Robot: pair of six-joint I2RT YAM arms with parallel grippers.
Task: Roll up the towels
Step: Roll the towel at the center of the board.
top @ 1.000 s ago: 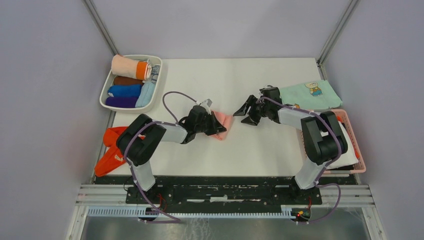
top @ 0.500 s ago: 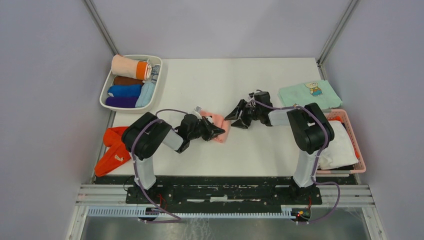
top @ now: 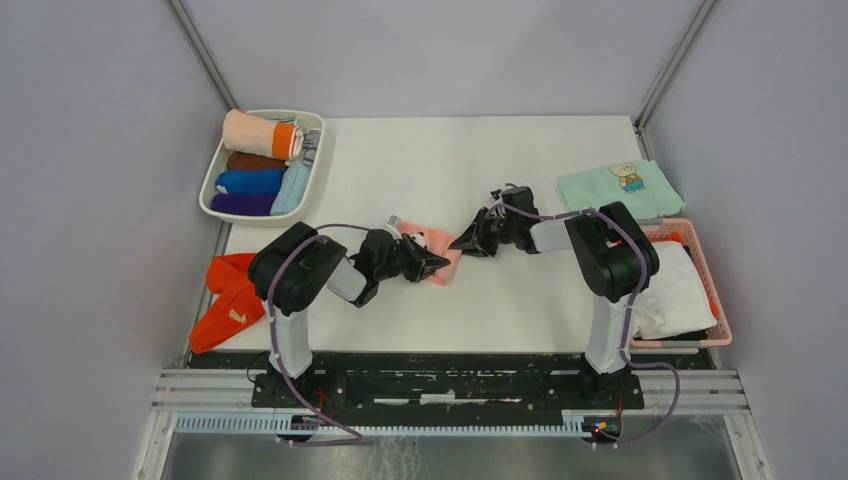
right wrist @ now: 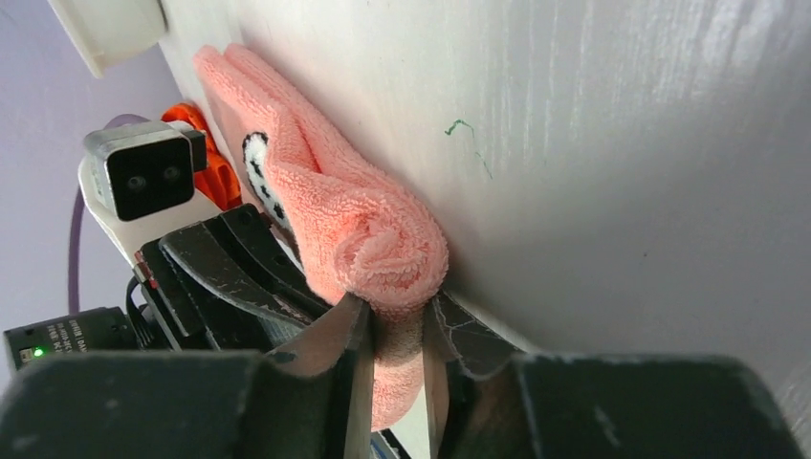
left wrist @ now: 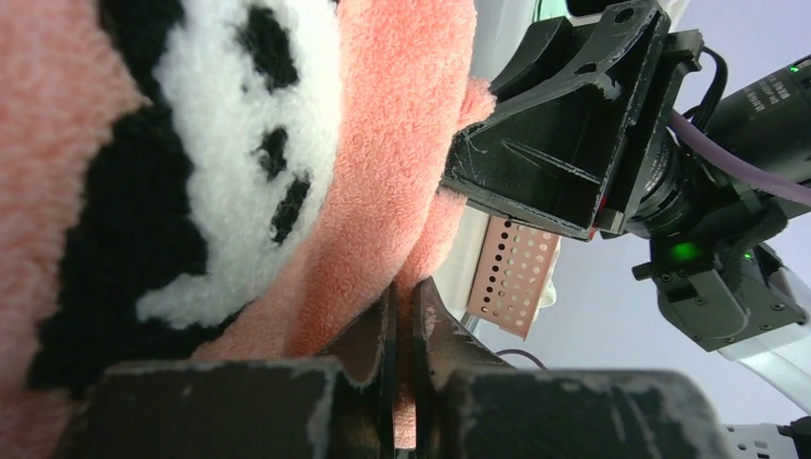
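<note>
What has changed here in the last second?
The right gripper slid left to the pink towel and closed on its rolled end. The left gripper kept its pinch on it. The tray, green cloth and orange towels stayed put.

White table (top: pixel 470 160): pink panda towel (top: pixel 441 246) at centre, partly rolled. White tray (top: pixel 256 113) upper left. Mint-green cloth (top: pixel 608 190) upper right. Red-orange towels (top: pixel 222 300) overhang left edge. Pink basket (top: pixel 703 262) at right edge.
</note>
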